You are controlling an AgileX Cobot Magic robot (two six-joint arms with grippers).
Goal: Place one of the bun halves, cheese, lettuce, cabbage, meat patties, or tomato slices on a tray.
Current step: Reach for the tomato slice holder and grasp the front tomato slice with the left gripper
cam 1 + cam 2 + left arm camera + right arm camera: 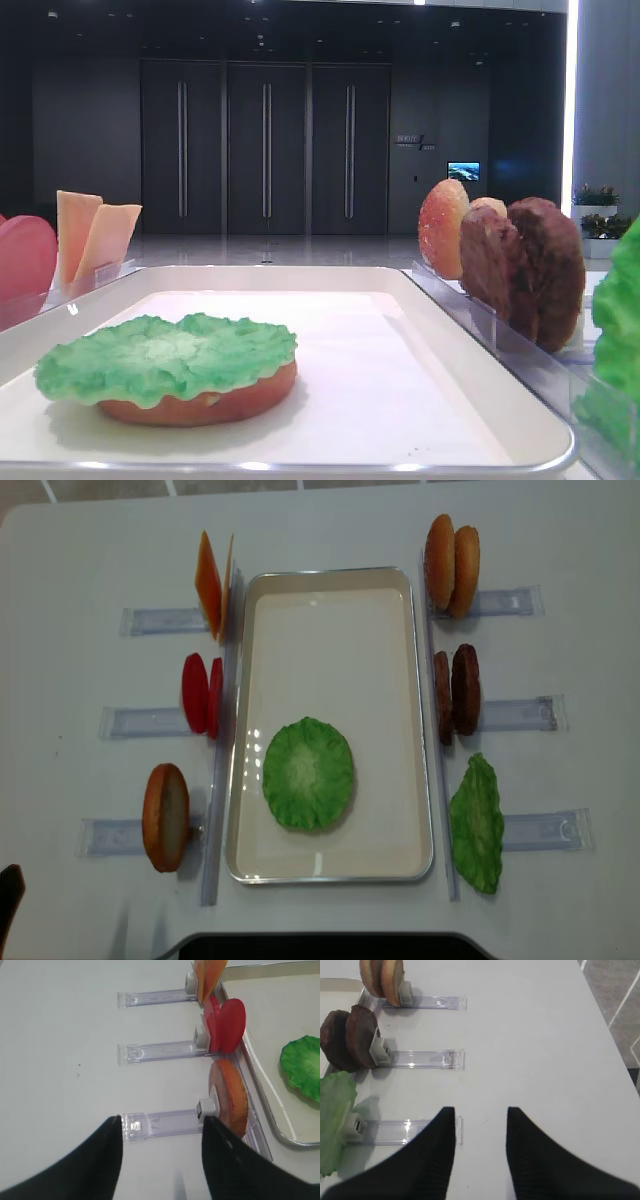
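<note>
The white tray (330, 650) lies mid-table with a lettuce leaf (308, 773) resting on a bun half (200, 405). To its left stand cheese (212, 585), tomato slices (202, 693) and another bun half (230, 1097). To its right are two bun halves (452, 565), meat patties (456, 692) and a second lettuce leaf (477, 823). Cabbage is out of view. My left gripper (162, 1120) is open and empty out to the left of the near-left holder, well short of that bun half. My right gripper (481, 1109) is open and empty beside the near-right holder.
Narrow clear plastic holders (150, 620) (520, 713) stick out from both long sides of the tray. The table's right edge (615, 1055) borders grey floor. A dark machine part (320, 945) lies along the table's near edge.
</note>
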